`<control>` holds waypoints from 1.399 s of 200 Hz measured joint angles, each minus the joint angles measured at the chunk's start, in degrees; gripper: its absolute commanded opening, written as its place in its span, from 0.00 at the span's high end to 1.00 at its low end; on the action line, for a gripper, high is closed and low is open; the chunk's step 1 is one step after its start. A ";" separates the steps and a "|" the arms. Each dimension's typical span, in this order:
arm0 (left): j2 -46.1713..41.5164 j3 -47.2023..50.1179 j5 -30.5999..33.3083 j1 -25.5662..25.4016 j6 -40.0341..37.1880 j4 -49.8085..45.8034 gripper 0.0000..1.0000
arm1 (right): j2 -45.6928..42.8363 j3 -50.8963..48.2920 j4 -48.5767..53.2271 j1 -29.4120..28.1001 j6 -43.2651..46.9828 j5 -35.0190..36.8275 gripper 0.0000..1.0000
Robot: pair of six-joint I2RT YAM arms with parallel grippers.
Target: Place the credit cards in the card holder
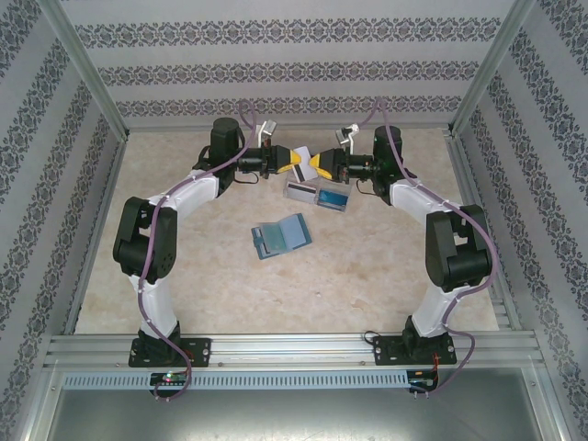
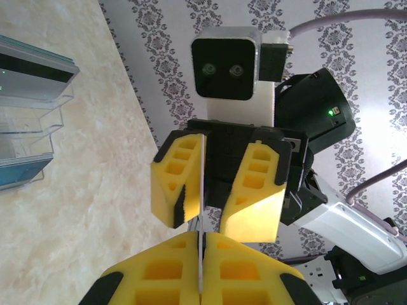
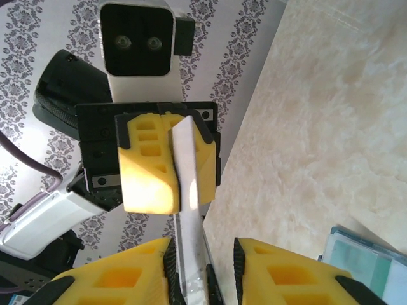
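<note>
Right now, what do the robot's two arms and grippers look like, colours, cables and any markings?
Both the left arm and right arm have white links, black joint housings and a purple cable running along them. The left gripper and right gripper have yellow fingers with rectangular pockets and black edging. Each wrist carries a silver camera with a black face.

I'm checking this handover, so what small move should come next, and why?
Probably close the right end effector on the card. The left end effector is shut on one end of it; the right one stands open around the other end, a gap beside the card. Gripping before the left lets go should avoid a drop.
</note>
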State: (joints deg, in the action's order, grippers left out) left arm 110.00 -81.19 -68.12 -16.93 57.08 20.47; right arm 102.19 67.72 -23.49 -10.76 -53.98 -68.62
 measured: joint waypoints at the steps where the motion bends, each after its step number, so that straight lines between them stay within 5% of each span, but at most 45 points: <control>1: 0.00 -0.02 -0.02 0.00 -0.02 -0.02 1.00 | 0.02 0.00 0.04 0.00 0.00 -0.02 0.68; 62: 0.00 -0.94 -0.66 -0.35 -2.38 -3.48 1.00 | 0.39 0.85 0.57 -0.37 0.39 -1.42 0.90; 98: 0.00 -0.90 0.57 -0.31 -4.85 -6.21 0.68 | 0.33 0.52 1.01 -0.37 0.96 -1.46 0.93; 126: -0.79 1.53 3.50 0.22 -6.25 -7.87 0.60 | -0.48 -3.39 1.33 -0.39 2.16 -0.17 0.93; 163: -5.75 9.27 12.57 2.49 -11.56 -17.75 0.60 | -2.01 -12.09 3.43 -2.64 5.86 5.57 0.94; 212: -13.66 16.13 27.82 3.54 -19.78 -34.69 0.62 | -1.27 -19.12 4.37 -12.41 9.97 14.58 0.94; 280: -14.16 24.44 34.80 3.54 -21.77 -40.76 0.69 | 3.82 -19.43 3.52 -13.53 13.86 20.81 0.94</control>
State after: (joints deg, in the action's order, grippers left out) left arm 95.83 -56.75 -33.32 -13.39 35.31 -20.29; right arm 106.02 48.29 -19.97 -24.29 -40.12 -47.81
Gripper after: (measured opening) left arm 0.313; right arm 0.064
